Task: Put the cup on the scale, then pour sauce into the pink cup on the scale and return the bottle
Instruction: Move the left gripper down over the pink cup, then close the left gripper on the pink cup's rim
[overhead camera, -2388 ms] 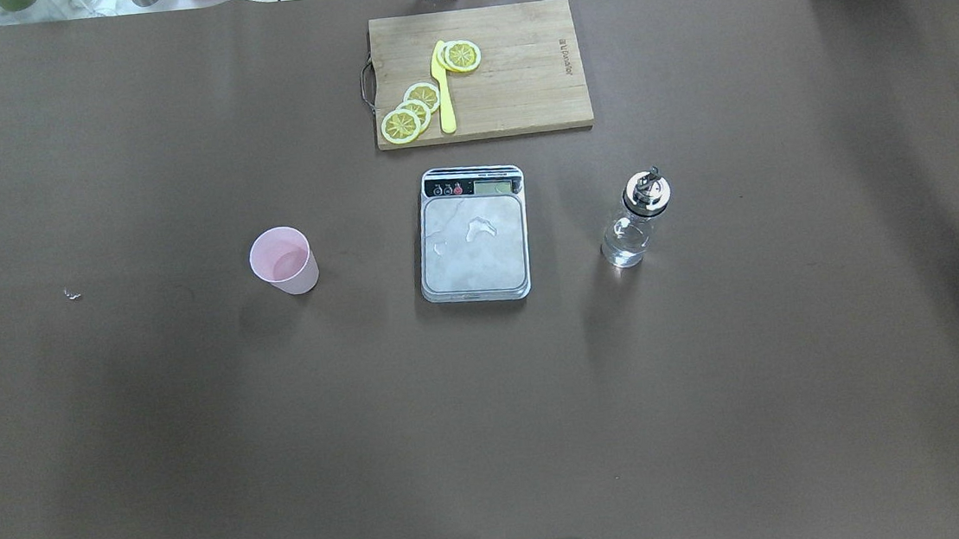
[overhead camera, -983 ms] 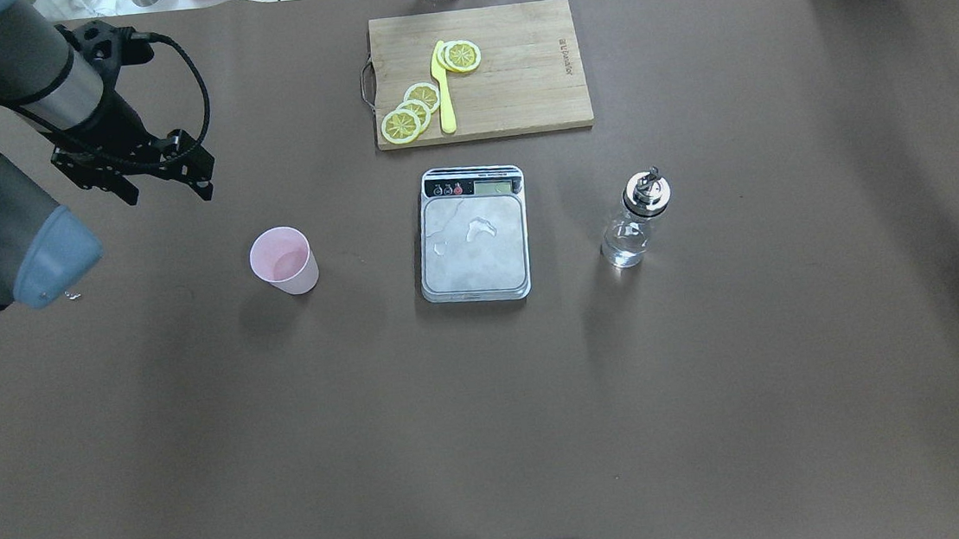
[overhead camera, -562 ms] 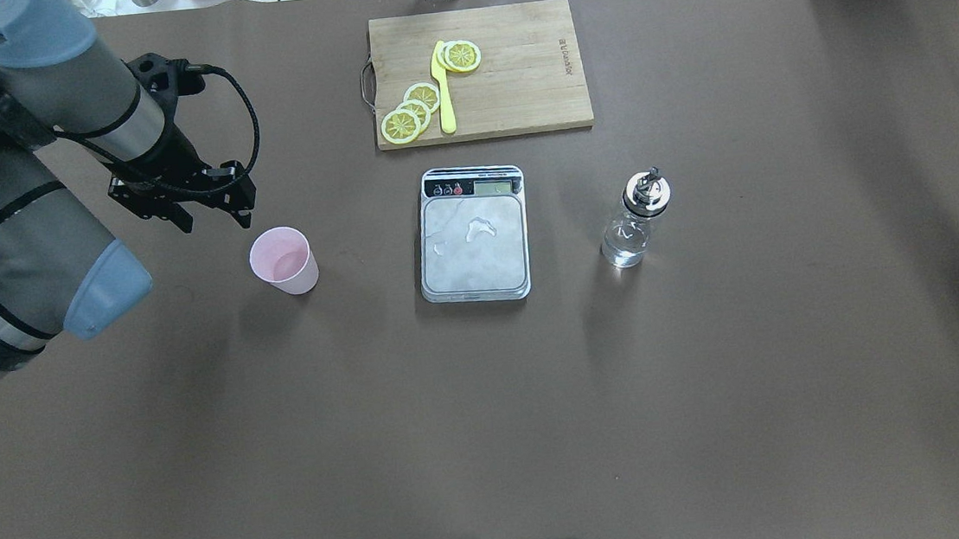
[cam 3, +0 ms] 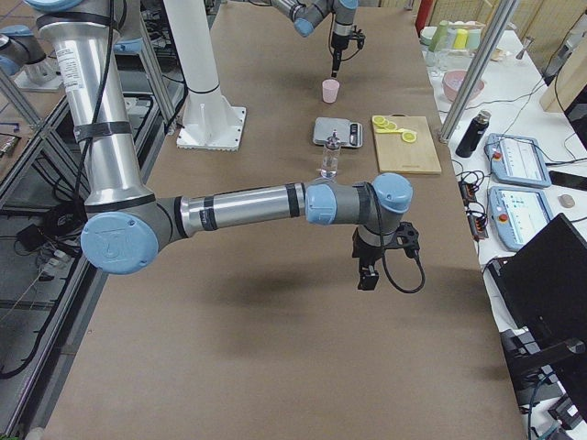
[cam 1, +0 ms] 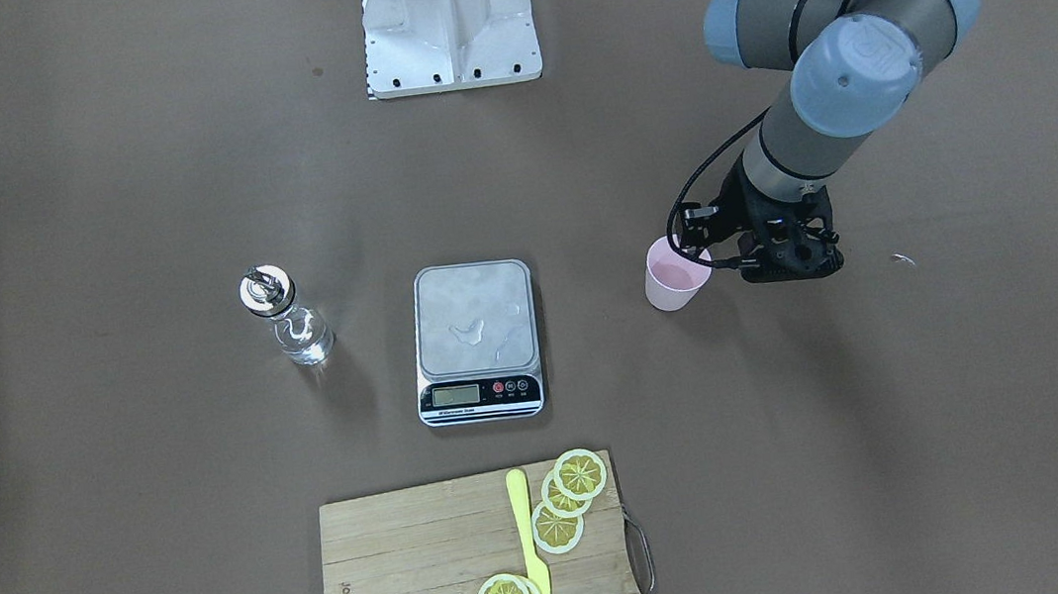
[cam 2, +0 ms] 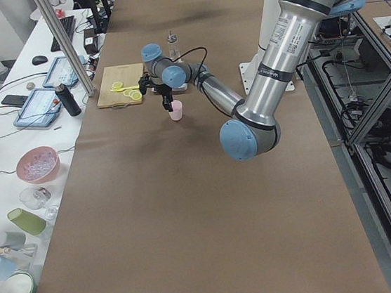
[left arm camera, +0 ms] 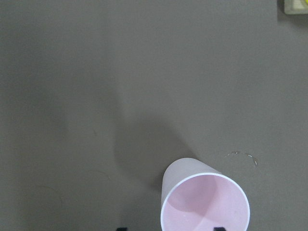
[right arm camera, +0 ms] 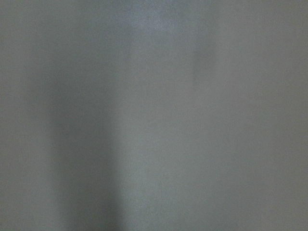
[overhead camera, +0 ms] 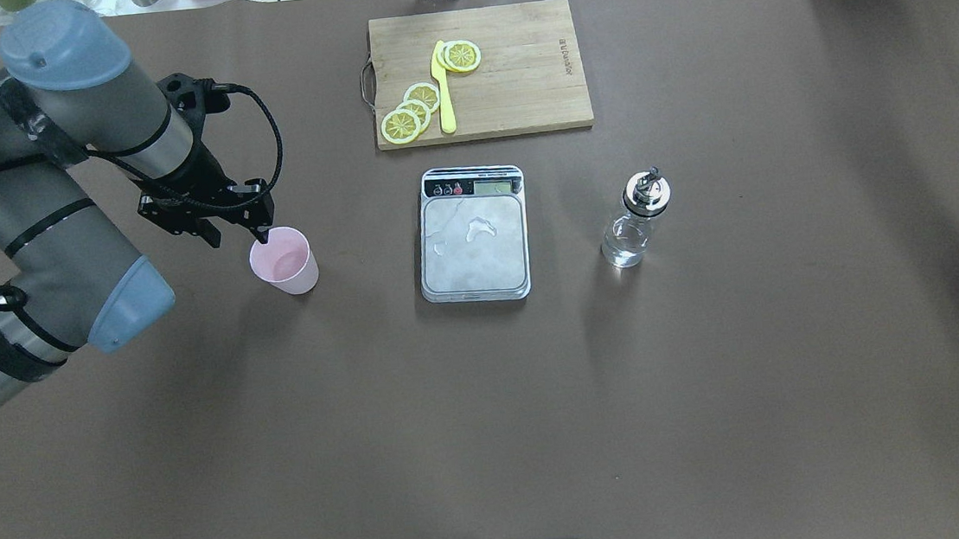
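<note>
Barely started: my left gripper (overhead camera: 237, 235), jaws apart, hovered right beside the small pale pink plastic cup (overhead camera: 284, 262), maybe brushing its rim. The flat steel-topped scale (overhead camera: 475, 257) beyond it had no cup yet.

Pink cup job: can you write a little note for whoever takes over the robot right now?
Left gripper: open, poised at the rim of the cup, gripping nothing.
Right gripper: off over bare table; open or shut, cannot tell.
The cup stands upright on the table, on the robot's left of the scale. The bottle stands upright on the scale's other side.
Done: nothing yet.
Left: grasp cup, set it on scale, pour into it, return bottle.
</note>
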Tool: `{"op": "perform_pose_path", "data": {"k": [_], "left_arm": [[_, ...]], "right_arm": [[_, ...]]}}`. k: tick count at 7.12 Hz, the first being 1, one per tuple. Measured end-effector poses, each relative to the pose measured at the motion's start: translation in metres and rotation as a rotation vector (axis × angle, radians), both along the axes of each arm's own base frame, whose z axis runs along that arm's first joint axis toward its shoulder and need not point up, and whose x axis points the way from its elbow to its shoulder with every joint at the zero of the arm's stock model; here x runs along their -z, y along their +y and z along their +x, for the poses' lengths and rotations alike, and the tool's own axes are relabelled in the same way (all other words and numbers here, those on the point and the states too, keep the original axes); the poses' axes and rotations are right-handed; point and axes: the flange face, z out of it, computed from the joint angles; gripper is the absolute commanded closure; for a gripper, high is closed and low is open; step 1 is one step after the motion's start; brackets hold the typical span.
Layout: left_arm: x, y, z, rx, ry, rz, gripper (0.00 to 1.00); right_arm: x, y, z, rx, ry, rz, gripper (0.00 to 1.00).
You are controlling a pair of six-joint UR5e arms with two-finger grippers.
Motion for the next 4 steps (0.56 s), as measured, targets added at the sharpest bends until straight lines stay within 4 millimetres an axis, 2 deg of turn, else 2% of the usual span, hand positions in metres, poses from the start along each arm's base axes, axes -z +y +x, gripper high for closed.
{"op": "perform_pose_path", "data": {"k": [4], "left_arm": [[-0.012,0.003,0.014,-0.015,0.007,0.003,0.45]], "right_arm": [[0.001,0.000,0.001,-0.001,0.000,0.001,0.00]]}}
